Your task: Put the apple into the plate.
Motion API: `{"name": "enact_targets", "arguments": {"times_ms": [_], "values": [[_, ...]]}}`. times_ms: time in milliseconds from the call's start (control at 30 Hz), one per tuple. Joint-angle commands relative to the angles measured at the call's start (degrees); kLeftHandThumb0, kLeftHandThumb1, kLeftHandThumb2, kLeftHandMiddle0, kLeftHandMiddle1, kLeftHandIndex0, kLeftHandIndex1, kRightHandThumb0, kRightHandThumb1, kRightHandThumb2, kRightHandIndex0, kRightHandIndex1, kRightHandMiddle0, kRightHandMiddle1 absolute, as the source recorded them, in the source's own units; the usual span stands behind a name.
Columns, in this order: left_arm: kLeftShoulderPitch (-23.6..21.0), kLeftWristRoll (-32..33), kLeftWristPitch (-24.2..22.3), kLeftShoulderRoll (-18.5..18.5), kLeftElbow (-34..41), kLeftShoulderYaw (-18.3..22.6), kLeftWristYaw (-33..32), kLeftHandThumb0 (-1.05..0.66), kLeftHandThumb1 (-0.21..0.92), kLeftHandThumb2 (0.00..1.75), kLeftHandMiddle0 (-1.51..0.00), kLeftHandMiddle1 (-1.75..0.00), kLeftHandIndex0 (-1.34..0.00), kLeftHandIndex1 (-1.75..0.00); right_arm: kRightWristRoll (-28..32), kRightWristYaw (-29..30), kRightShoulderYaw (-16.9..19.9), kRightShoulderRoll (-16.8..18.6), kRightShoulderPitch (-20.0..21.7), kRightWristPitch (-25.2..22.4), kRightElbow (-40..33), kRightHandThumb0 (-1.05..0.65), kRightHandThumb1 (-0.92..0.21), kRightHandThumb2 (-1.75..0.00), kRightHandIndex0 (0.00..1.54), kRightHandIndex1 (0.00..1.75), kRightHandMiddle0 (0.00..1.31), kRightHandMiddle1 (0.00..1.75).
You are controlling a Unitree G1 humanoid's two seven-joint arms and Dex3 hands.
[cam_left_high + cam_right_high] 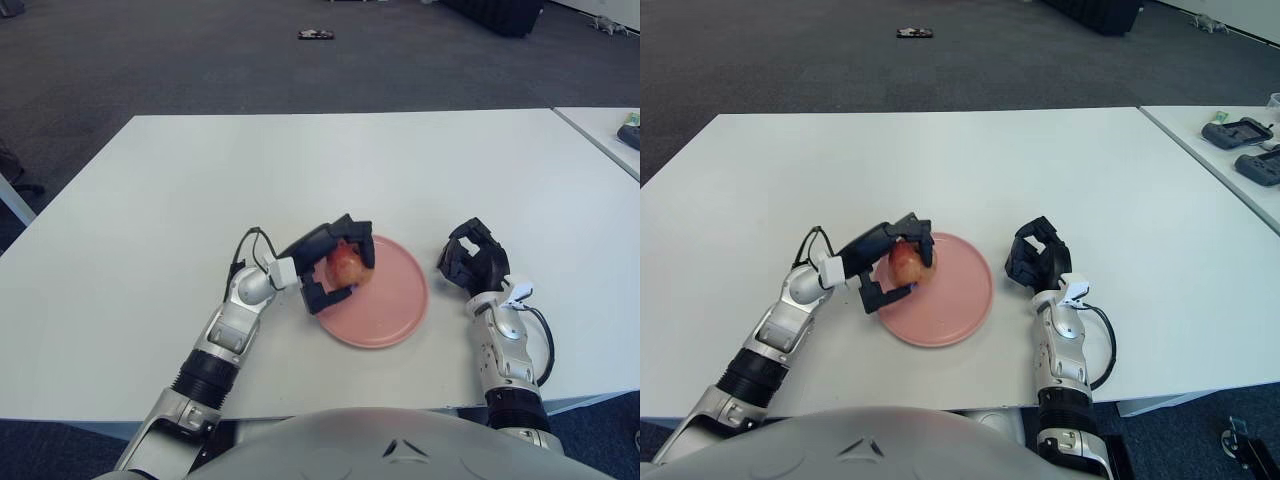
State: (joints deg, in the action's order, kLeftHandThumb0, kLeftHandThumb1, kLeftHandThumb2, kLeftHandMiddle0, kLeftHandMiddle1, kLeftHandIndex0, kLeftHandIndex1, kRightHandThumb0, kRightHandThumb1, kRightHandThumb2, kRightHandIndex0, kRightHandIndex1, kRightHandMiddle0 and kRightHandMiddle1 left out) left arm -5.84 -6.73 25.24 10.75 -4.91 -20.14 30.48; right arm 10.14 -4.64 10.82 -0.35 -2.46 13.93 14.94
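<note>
A red-yellow apple [346, 264] is held in my left hand [333, 266], whose black fingers are curled around it. The hand and apple are over the left part of a pink plate [391, 300] on the white table; I cannot tell whether the apple touches the plate. The same apple [906, 264] and plate [950, 300] show in the right eye view. My right hand [473, 259] shows just right of the plate, fingers curled, holding nothing.
The white table [330, 170] stretches wide behind and to both sides of the plate. A second table [1230, 150] at the right carries dark devices [1240, 131]. A small dark object [316, 35] lies on the carpet far behind.
</note>
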Motion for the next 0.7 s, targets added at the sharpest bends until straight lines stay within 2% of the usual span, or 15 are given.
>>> {"name": "enact_targets", "arguments": {"times_ms": [0, 233, 667], "values": [[-2.3, -1.2, 3.5, 0.7, -3.5, -0.8, 0.1, 0.0, -0.11, 1.75, -0.99, -1.58, -0.71, -1.75, 0.2, 0.2, -0.1, 0.4, -1.5, -2.4, 2.3, -0.45, -0.4, -1.22, 0.97, 1.75, 0.54, 1.75], [-2.8, -0.4, 6.0, 1.3, -5.8, -2.2, 1.8, 0.0, -0.12, 1.75, -1.0, -1.57, -0.71, -1.75, 0.0, 0.5, -0.1, 0.4, -1.5, -2.4, 2.2, -0.45, -0.41, -1.22, 0.96, 1.75, 0.54, 1.75], [-2.0, 0.4, 3.5, 0.9, -4.9, -4.0, 4.0, 0.0, -0.12, 1.75, -1.0, -1.56, -0.71, -1.75, -0.3, 0.3, -0.4, 0.1, -1.5, -2.4, 2.0, -0.45, -0.41, -1.21, 0.95, 1.75, 0.54, 1.75]]}}
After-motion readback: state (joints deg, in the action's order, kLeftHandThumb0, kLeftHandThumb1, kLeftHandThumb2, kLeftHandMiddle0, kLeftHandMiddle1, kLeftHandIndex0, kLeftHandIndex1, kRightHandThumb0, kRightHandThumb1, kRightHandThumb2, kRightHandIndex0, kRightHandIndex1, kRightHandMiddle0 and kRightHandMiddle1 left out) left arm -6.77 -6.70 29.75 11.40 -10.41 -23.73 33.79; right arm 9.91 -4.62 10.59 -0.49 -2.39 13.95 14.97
